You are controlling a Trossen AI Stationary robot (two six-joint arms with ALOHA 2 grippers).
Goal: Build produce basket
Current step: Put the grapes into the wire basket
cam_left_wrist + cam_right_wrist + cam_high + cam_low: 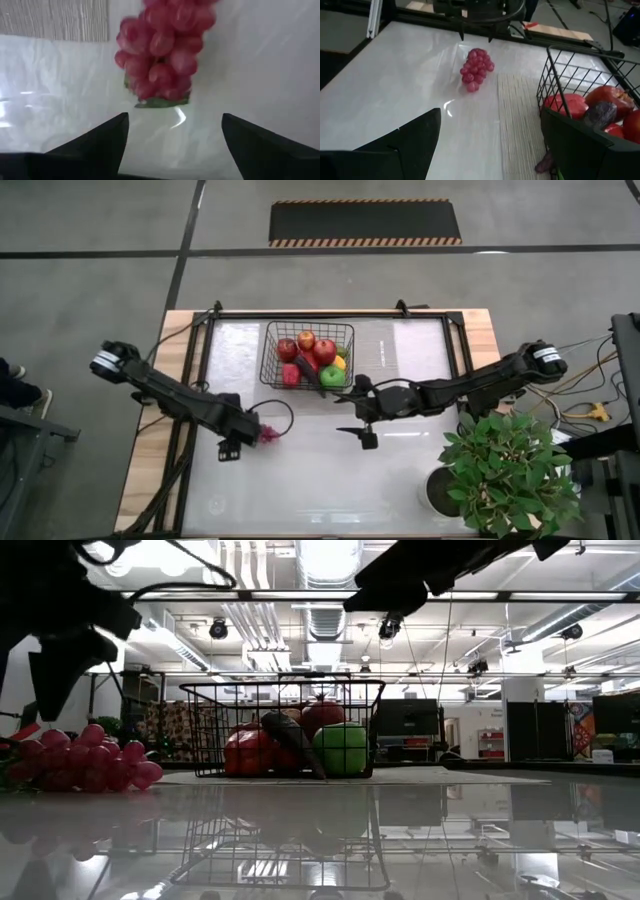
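Observation:
The purple-red grapes (268, 434) (162, 50) (476, 67) (85, 762) lie on their side on the white table, left of the middle. My left gripper (235, 442) (175, 135) is open just left of them, fingers pointing at the bunch without touching it. The black wire basket (308, 355) (285, 730) (580, 85) stands at the far middle and holds red apples, a green apple (332, 375), a yellow lemon, red peppers and a dark eggplant. My right gripper (354, 412) (490, 145) is open and empty, just near and right of the basket.
A leafy potted plant (505, 470) stands at the table's near right corner. A woven mat (515, 125) lies under the basket. A black cable loop (277, 415) sticks out from my left arm above the grapes. Bare table surface (330, 490) spreads along the near middle.

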